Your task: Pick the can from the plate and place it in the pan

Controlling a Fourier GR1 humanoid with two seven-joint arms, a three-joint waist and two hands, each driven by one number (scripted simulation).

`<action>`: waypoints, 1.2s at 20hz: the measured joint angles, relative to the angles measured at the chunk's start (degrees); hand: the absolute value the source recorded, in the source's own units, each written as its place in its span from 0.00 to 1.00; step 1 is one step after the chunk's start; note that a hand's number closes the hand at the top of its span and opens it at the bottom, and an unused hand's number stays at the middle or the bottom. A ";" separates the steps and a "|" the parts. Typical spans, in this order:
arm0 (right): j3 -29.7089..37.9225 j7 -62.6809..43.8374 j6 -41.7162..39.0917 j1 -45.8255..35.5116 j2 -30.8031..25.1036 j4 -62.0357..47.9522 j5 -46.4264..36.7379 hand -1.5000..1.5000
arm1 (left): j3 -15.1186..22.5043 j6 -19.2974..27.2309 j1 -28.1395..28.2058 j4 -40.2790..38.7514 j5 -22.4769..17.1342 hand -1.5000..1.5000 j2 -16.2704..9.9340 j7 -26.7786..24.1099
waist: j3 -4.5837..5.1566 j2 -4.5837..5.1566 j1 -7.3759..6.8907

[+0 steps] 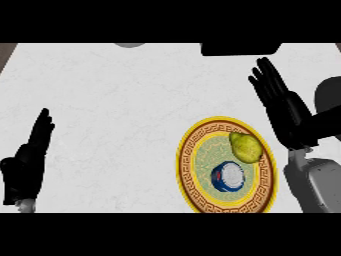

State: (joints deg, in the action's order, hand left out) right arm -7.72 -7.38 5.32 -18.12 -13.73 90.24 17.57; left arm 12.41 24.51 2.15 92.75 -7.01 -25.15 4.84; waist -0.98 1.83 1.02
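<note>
Left hand (27,157) at the lower left of the white table (114,100), resting, fingers straight, pressed together and pointing up, holding nothing.

Further right, a plate (191,172) with a gold patterned rim near the table's near edge, carrying two things: the can (229,176) standing upright on its lower middle – seen from above as a blue and white round top – and a yellow-green pear (247,146) just beside it, toward the plate's upper right. Can not yet touched.

Right hand (280,102) above and to the right of the plate, fingers straight and slightly spread, clear of both can and pear.

Step in hand, by judgement: the reach, before any grasp. Next move likely calls for bringing the right hand down and back toward the can, then curling the fingers round its side without nudging the pear.

Hard to make out: a dark shape (241,48) cut off at the top edge, possibly the pan – cannot tell. A grey rounded thing (131,45) at the top, mostly cut off. Plate's near rim cut off at the bottom.
</note>
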 measured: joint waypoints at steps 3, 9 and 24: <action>0.66 2.33 -4.95 0.96 -0.87 1.07 2.68 1.00 | 0.94 -1.63 -1.67 0.18 -0.24 0.50 1.37 -1.34 | 0.49 -0.95 -0.33; 1.89 8.52 -12.06 4.64 -6.98 3.61 0.53 0.00 | 4.86 -5.67 -3.21 1.98 -3.05 0.50 6.81 -7.05 | 0.98 -1.75 0.66; 7.16 20.13 -24.74 19.54 -20.73 11.53 -11.31 0.00 | 5.46 -11.70 -5.91 -1.81 -3.98 0.50 11.54 -10.98 | 1.00 -1.87 -0.79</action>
State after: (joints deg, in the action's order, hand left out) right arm -0.56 12.75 -19.43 1.42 -34.46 101.77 6.26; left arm 17.86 12.82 -3.76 90.94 -10.99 -13.60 -6.14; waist 0.02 -0.04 0.23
